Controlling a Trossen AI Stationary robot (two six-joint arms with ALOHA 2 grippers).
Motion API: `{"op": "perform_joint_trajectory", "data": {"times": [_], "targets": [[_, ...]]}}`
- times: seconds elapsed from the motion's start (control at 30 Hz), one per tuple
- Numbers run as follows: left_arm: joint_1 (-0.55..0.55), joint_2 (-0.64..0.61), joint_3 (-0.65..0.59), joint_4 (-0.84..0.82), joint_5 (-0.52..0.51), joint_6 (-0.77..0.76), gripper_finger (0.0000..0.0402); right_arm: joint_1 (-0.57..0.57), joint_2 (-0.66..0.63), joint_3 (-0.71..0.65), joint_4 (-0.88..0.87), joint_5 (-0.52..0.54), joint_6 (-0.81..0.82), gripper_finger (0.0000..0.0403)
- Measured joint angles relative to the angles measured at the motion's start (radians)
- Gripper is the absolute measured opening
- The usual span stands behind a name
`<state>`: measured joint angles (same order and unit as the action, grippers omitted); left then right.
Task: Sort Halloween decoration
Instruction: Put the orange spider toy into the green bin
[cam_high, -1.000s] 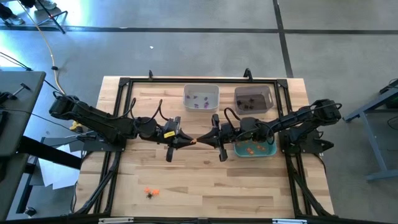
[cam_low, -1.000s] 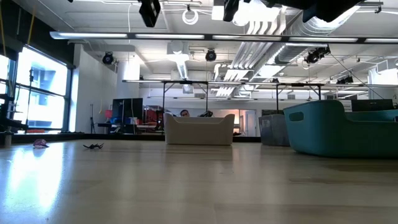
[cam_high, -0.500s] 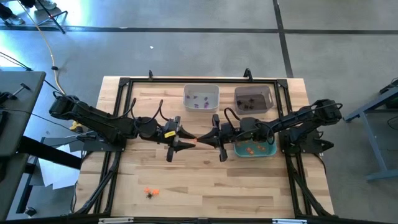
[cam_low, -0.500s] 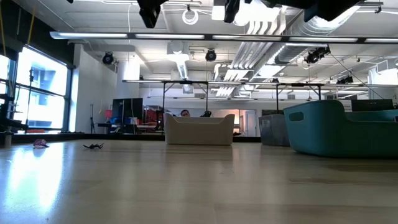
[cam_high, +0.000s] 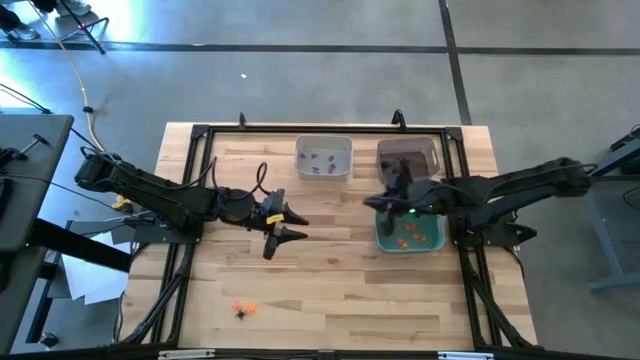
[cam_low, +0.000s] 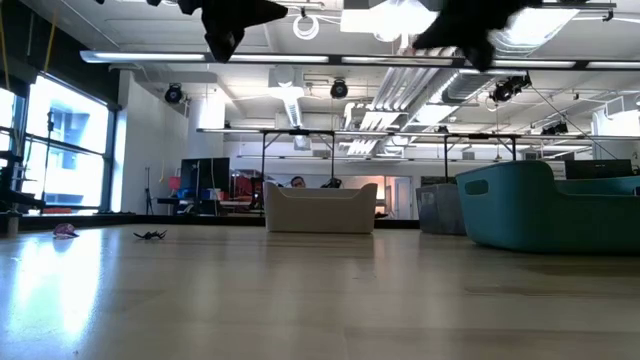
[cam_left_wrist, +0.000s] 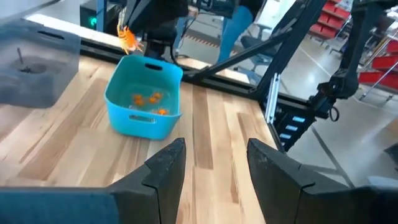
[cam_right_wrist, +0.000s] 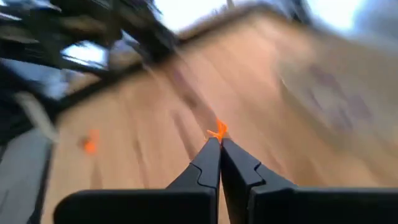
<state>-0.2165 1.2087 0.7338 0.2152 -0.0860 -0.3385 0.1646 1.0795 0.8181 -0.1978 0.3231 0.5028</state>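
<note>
One orange trinket (cam_right_wrist: 217, 130) pinched in my right end effector (cam_right_wrist: 219, 144); I'd release only over the teal bin (cam_high: 430, 243). Left end effector (cam_high: 290, 226) open.

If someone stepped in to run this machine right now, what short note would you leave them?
Left end effector: open and empty, above the middle of the wooden table.
Right end effector: shut on a tiny orange trinket, at the teal plastic bin.
Done: orange pieces lie in the teal bin, purple ones in the white bin, dark ones in the grey bin.
Left: drop the held trinket, then sort the small orange and black trinkets near the table's front edge.
</note>
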Motion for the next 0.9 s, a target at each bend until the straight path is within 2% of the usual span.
{"op": "perform_joint_trajectory", "data": {"times": [0.1, 0.23, 0.33, 0.43, 0.6, 0.9], "targets": [[0.000, 0.000, 0.000, -0.018, 0.000, 0.001, 0.0161, 0.017, -0.068, 0.000, -0.328, 0.032, 0.251, 0.0000], [0.000, 0.000, 0.000, -0.030, -0.001, 0.001, 0.0161, 0.058, -0.086, 0.000, -0.697, 0.047, 0.543, 0.0000], [0.000, 0.000, 0.000, -0.035, -0.001, 0.001, 0.0161, 0.086, -0.073, -0.012, -0.850, 0.047, 0.693, 0.0000], [0.000, 0.000, 0.000, -0.036, -0.002, 0.001, 0.0161, 0.098, -0.071, -0.055, -0.856, 0.025, 0.749, 0.0000], [0.000, 0.000, 0.000, -0.043, -0.003, 0.002, 0.0161, 0.099, -0.071, -0.171, -0.762, -0.095, 0.756, 0.0000], [0.000, 0.000, 0.000, -0.047, -0.004, 0.011, 0.0161, 0.097, -0.071, -0.298, -0.631, -0.110, 0.781, 0.0000]]}}
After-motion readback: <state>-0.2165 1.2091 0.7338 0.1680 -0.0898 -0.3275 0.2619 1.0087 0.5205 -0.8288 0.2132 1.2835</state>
